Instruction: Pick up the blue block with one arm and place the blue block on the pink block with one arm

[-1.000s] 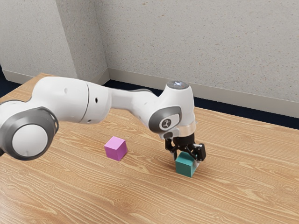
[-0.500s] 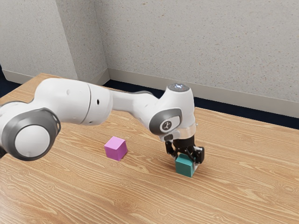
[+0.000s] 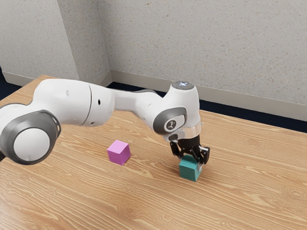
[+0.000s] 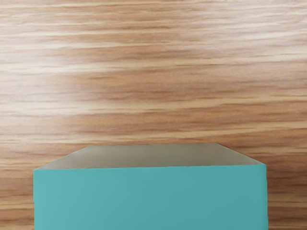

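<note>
Pink block [image 3: 118, 152]: sits flat on the wooden table [image 3: 249, 191] with its top bare and nothing touching it; every place below is given from it
Blue block [image 3: 190, 171]: a teal-blue cube, well apart from the pink block toward the exterior view's right and slightly nearer the camera; its base looks to be on the table or barely off it, I cannot tell which
Gripper [image 3: 190, 157]: as far from the pink block as the blue block is and on the same side, pointing straight down onto that cube's upper part
Jaws: I cannot tell whether they are apart or clamped on the cube
Wrist view: the blue block [image 4: 148, 201] lies squarely under the hand, with bare table beyond it
Step, as I judge it: the grasp or the very start of the lift; the carry toward the pink block is not yet done
Risk, shallow hold: the grip looks to sit high on the cube, so a quick lift could let it slip out or tilt
Risk, low carry: a cube carried low toward the pink block would strike its side and shove it away
Risk, placing: the pink block's top looks no larger than the cube, so an off-centre or turned release would leave an overhang and the cube could topple off
Risk, early release: letting go from above the pink block rather than setting down could bounce the cube off it
</note>
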Tool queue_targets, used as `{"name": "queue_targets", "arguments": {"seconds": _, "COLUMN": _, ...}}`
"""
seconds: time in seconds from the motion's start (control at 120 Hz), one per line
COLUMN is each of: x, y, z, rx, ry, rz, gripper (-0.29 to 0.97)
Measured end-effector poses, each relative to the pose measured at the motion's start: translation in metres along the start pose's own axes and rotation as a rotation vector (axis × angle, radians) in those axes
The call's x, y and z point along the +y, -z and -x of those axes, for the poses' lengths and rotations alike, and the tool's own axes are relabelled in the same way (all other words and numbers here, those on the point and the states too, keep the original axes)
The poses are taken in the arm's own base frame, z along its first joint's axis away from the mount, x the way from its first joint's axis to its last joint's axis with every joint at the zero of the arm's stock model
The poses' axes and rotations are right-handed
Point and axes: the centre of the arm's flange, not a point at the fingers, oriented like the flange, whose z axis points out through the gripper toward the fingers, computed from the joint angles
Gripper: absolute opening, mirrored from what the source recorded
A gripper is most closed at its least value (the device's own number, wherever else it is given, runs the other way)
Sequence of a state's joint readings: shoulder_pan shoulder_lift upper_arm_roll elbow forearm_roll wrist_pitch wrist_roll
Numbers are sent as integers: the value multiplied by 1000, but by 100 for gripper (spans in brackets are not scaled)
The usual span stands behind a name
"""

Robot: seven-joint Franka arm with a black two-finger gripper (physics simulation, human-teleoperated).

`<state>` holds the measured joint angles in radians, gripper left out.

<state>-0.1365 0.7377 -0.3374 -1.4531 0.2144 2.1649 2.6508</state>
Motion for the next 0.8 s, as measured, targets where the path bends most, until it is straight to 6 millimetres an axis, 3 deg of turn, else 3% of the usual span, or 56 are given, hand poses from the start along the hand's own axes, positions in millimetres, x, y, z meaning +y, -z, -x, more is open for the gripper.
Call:
{"name": "queue_targets", "arguments": {"seconds": 0.167, "x": 0, "y": -9, "z": -1, "rx": 13, "ry": 4, "rz": 1, "gripper": 42}}
{"name": "queue_targets", "arguments": {"seconds": 0.542, "x": -1, "y": -9, "z": -1, "rx": 13, "ry": 12, "rz": -11, "gripper": 31}}
{"name": "queue_targets", "arguments": {"seconds": 0.8, "x": -1, "y": 5, "z": 0, "rx": 2, "ry": 8, "rz": -15, "gripper": 29}}
